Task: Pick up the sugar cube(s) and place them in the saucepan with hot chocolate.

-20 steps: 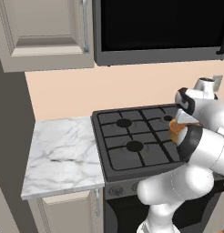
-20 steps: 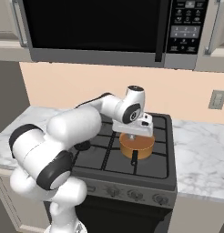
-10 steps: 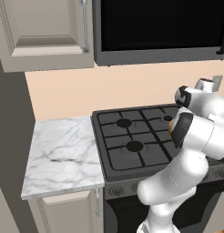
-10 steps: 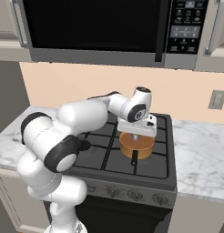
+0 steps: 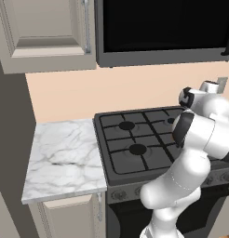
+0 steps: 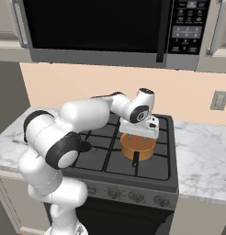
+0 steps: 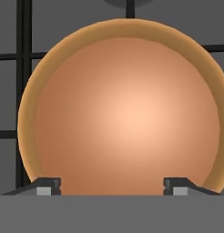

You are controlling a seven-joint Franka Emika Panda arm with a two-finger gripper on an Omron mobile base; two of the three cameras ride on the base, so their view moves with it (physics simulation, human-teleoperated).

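The gripper [image 6: 138, 136] hangs directly above the saucepan [image 6: 138, 146], which sits on the near right burner of the stove [image 6: 110, 158]; in the right base view the white hand is level and just over the copper rim, with the pan's thin dark handle [image 6: 135, 160] pointing toward the near edge. From the hand view the saucepan [image 7: 119, 109] lies straight below, its smooth orange-brown inside showing no cube on it that can be made out. The two fingertips [image 7: 48, 186] stand wide apart at the bottom of that view, and nothing is visible between them, so the gripper reads as spread and holding nothing. The sugar cube cannot be found in any of the pictures: it is not seen in the gripper, on the grates, or on the marble worktop [image 5: 65, 158] to the left of the stove, and it is tiny enough to be lost against the pan's interior or hidden by the hand. Judged from the wide-set fingers poised over the pan, the drop looks either just made or complete, with the cube probably already in the hot chocolate, though this cannot be confirmed. If that holds, little is left beyond lifting the arm clear; if not, the cube must yet be located and fetched.
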